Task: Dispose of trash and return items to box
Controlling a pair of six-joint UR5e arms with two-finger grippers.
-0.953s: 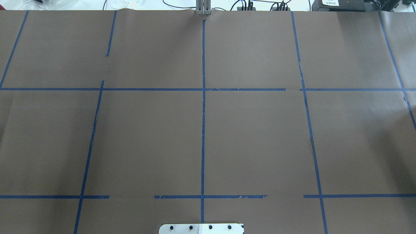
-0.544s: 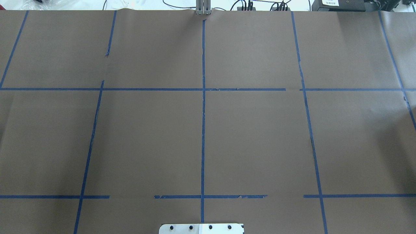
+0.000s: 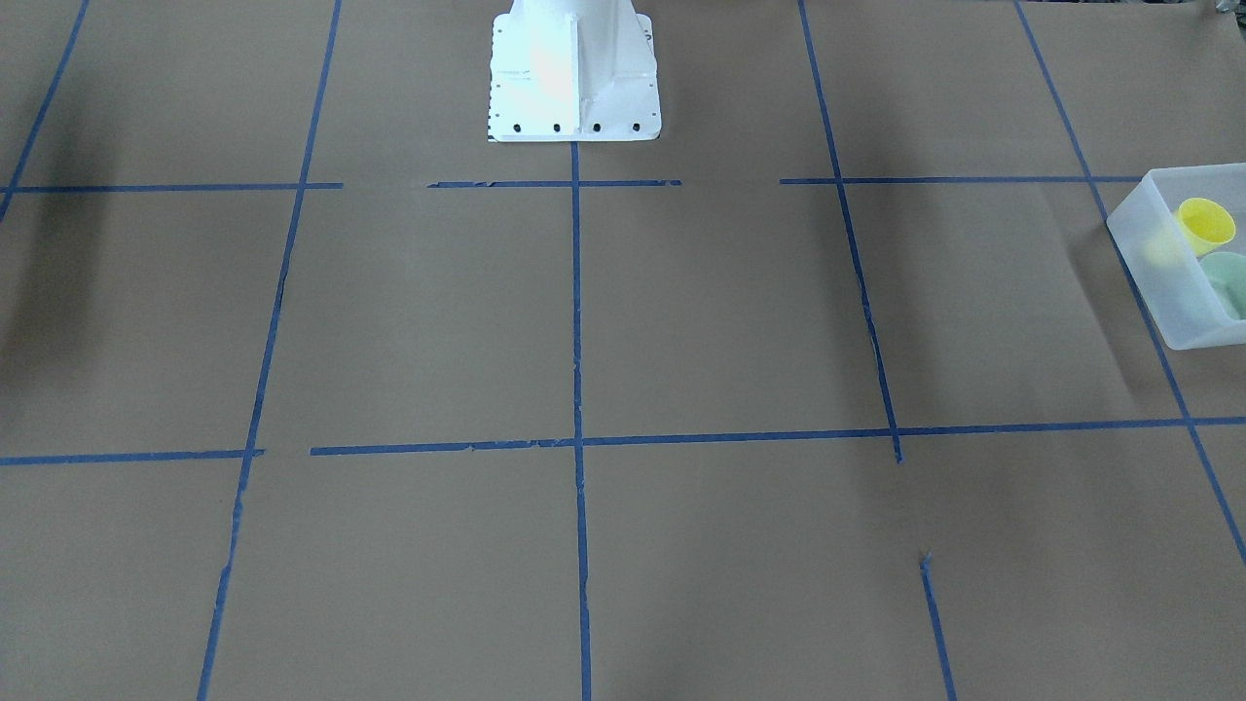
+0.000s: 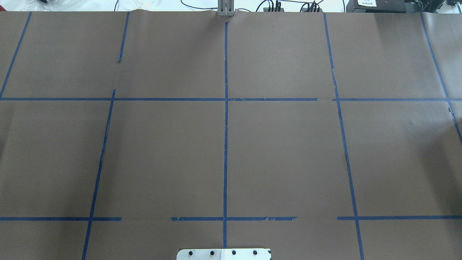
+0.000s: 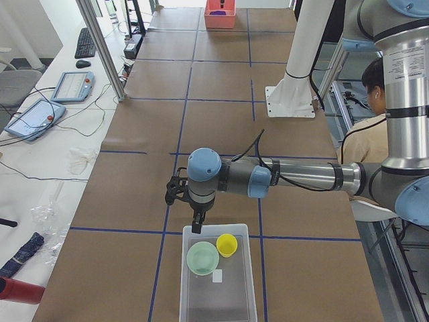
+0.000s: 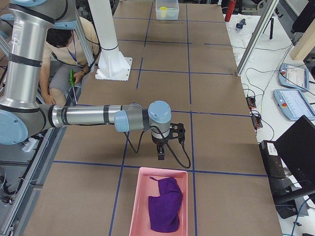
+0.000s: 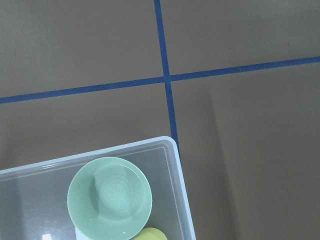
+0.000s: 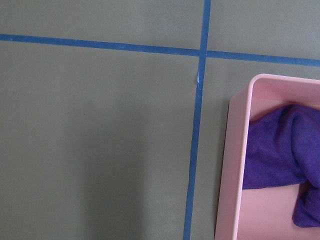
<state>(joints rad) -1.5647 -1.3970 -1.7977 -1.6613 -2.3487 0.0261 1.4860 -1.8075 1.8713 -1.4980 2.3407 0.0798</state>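
Frosted box (image 5: 221,303) holds one yellow cup (image 5: 226,245), one green bowl (image 5: 202,259); left gripper (image 5: 196,227), right gripper (image 6: 161,153): cannot tell.

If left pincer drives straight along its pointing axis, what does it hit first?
Pointing straight down, the left pincer hangs over the inside of the box, near the mint bowl. Likely first contact: that bowl, or the yellow cup just beside it; depth is unclear.

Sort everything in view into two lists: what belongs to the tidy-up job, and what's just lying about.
Job: yellow cup and mint-green bowl, both already inside the translucent box; possibly the purple cloth in the pink bin, as trash.

Lying about: keyboard, teach pendants, white pedestal.
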